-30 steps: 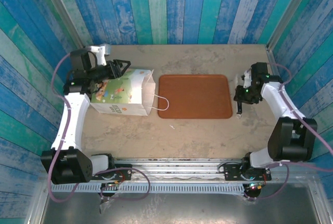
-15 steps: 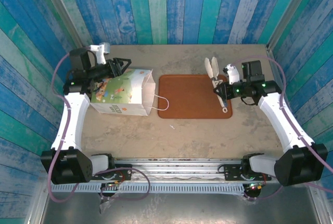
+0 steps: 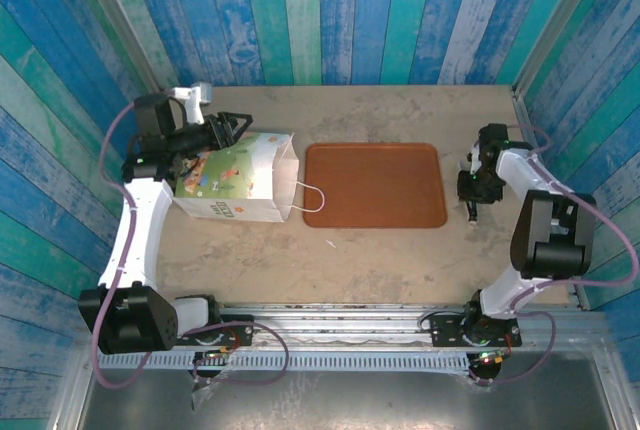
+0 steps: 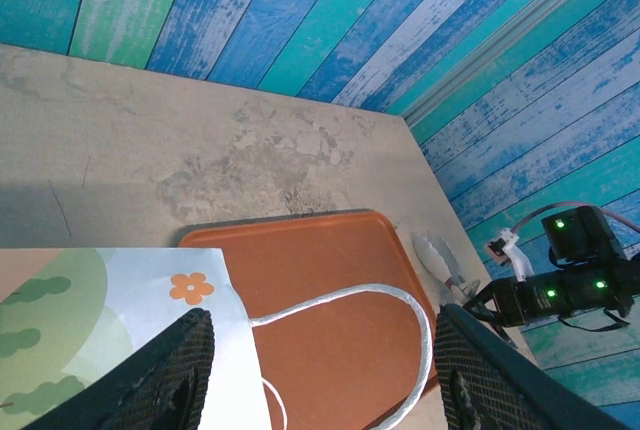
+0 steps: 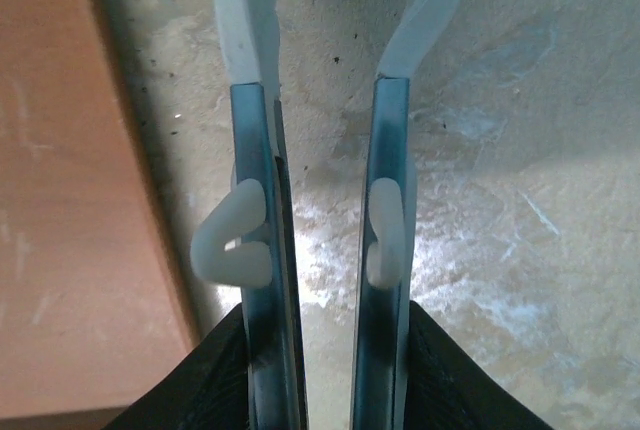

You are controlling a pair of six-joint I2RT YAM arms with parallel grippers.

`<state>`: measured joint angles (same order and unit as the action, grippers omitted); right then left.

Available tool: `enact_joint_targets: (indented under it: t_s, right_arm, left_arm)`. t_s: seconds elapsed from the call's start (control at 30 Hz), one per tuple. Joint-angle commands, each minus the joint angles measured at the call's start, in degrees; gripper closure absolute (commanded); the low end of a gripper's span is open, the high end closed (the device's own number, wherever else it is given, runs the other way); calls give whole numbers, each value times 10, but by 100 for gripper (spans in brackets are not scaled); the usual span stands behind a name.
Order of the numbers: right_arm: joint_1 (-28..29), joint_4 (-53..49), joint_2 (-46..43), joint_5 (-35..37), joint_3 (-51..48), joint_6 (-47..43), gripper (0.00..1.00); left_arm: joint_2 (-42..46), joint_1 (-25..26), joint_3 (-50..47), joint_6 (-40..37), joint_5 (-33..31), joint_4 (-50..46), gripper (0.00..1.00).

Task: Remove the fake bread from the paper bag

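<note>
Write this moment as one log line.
bag: on its side, mouth toward tray | left jaws: open at bag | right jaws: part open, holding tongs, right of tray

**Robot lab cell: a staged tabletop rig**

Two robot arms, the left arm (image 3: 135,230) and the right arm (image 3: 548,240), are bolted to an aluminium rail (image 3: 340,315) at the table's near edge. Green LEDs (image 4: 556,293) are lit on the right arm. The walls (image 3: 330,10) are blue and teal plank-look panels, tight round three sides and joined by a bare metal corner strip (image 3: 562,18) — reads as a backdrop. The tabletop (image 3: 380,250) is mottled beige with a stone look. There's plain sheet metal (image 3: 350,405) below the rail. Props on the bench: a flat brown tray (image 3: 375,185) and a printed paper bag (image 3: 235,185) — test-bench setup.
</note>
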<state>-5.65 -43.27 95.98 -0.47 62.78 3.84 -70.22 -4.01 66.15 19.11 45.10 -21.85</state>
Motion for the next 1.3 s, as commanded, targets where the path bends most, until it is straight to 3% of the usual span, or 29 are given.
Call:
enact_joint_targets:
  t_s: [0.0, 0.27, 0.53, 1.23, 1.27]
  right_arm:
    - [-11, 19, 32, 16, 10, 4, 62]
    - [-12, 48, 66, 12, -5, 16, 61]
    - [-6, 28, 56, 14, -47, 20, 45]
    - [18, -52, 81, 21, -5, 27, 24]
    - [19, -51, 86, 13, -6, 27, 19]
  left_arm:
    - [21, 2, -11, -9, 3, 3, 39]
    - [22, 1, -16, -22, -5, -9, 39]
    - [17, 1, -24, -12, -2, 10, 39]
    - [11, 1, -20, -17, -2, 5, 39]
    - [11, 1, -19, -16, 0, 5, 39]
